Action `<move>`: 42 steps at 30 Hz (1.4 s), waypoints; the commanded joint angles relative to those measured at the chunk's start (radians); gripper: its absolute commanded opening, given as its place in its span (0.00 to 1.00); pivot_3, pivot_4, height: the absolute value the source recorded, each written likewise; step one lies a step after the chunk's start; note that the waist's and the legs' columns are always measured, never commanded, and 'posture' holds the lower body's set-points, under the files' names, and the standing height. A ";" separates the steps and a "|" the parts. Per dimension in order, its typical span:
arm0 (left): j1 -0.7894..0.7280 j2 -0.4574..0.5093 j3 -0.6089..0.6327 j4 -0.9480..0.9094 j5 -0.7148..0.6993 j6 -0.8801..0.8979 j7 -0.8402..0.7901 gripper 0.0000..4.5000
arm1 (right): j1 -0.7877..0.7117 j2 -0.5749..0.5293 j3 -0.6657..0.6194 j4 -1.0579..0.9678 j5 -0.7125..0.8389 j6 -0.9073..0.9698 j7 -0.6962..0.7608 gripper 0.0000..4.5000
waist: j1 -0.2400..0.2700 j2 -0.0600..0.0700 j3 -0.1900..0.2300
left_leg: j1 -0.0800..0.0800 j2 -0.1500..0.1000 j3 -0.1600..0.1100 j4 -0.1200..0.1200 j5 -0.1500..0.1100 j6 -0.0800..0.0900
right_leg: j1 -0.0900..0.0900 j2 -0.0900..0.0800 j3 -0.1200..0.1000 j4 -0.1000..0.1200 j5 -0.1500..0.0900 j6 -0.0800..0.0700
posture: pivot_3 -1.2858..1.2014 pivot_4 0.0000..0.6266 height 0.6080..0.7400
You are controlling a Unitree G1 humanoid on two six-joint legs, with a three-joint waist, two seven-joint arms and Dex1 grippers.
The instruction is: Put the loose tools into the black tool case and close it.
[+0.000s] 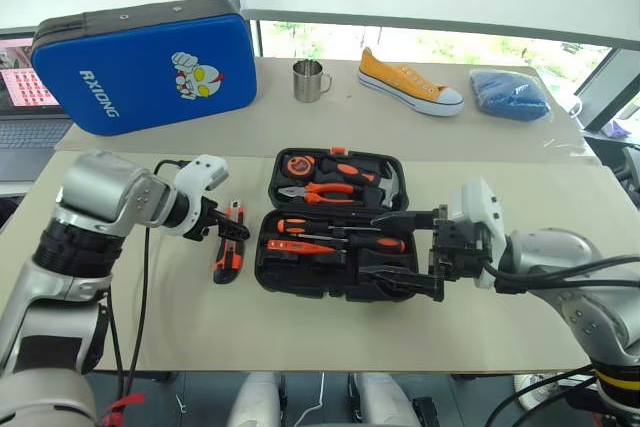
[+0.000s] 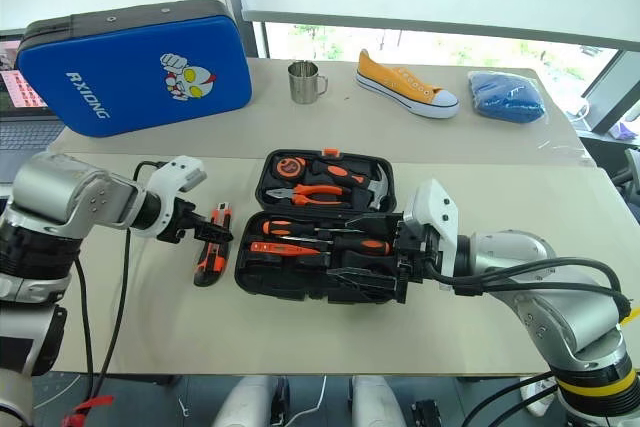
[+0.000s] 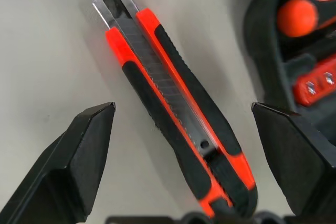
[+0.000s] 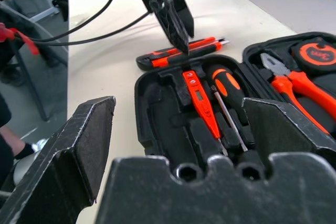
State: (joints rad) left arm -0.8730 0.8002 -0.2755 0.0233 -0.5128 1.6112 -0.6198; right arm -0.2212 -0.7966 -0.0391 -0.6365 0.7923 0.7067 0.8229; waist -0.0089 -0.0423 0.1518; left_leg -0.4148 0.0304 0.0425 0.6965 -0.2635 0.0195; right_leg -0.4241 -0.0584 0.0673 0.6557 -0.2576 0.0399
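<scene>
Flat black plastic hinged tool case [image 1: 335,277] found open on the beige table [image 1: 500,177], lid half laid flat beyond the tray half. Tray half already carrying two orange-and-black-handled screwdrivers [image 1: 345,235] and a slim orange screwdriver [image 1: 300,246]. Lid half holding orange-handled pliers [image 1: 320,190], a hammer [image 1: 385,187] and a round tape measure [image 1: 298,163], all seated.

Orange-and-black utility knife [image 3: 176,114] lying loose on the table, just beside the case's outer wall, directly beneath the left gripper [image 1: 222,228]. Left gripper pointed steeply down, jaws spread wide, nothing held; knife body lying diagonally between the two black fingers [image 3: 79,161], clear of both. Case edge just past the far finger.

Right gripper [image 1: 405,247] hovering level over the near corner of the tray half, jaws also wide and empty. Grey tape roll not identified with certainty.

Step in hand judged: pickup of the knife. Recommended: rotate the wrist so the fingers cross the knife's narrow width, not its length; centre over the rubbered mid-body, away from the bare metal tip; descend until the fingertips nearly meet the table, then close. Risk noted: the far finger catching the case wall, or the knife skidding flat if pinched off-centre. Empty moulded slot near the right gripper judged the likely destination; lid closing not yet due.
</scene>
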 commanded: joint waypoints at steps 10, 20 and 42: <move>-0.029 -0.041 -0.107 0.102 -0.046 0.003 0.077 0.51 | 0.047 0.006 -0.070 -0.081 0.045 0.005 -0.077 1.00 | 0.002 0.001 0.000 | 0.002 -0.001 0.000 0.000 0.000 -0.001 | 0.003 -0.001 0.000 0.000 0.000 0.000 | 0.52 0.24 0.99; -0.004 0.066 -0.022 0.184 0.132 -0.418 -0.012 0.31 | 0.072 -0.032 -0.108 -0.089 0.069 0.007 -0.058 1.00 | -0.004 0.002 -0.001 | 0.007 -0.001 0.000 -0.001 0.002 -0.003 | 0.004 0.000 0.001 0.002 0.000 -0.001 | 0.52 0.24 0.99; -0.078 -0.048 -0.373 -0.180 0.357 -0.952 -0.791 0.31 | 0.278 -0.127 -0.219 -0.210 0.111 0.016 -0.044 1.00 | 0.020 0.001 0.000 | -0.002 -0.001 0.003 0.002 0.003 -0.004 | 0.003 0.001 0.000 -0.006 0.001 0.001 | 0.52 0.24 0.99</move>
State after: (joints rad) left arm -0.9242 0.7700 -0.6249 -0.1315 -0.1840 0.6284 -1.4042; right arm 0.0550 -0.9177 -0.2195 -0.8151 0.8875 0.7290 0.7892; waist 0.0106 -0.0416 0.1514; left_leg -0.4165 0.0298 0.0444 0.6983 -0.2609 0.0160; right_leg -0.4207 -0.0576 0.0671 0.6496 -0.2562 0.0414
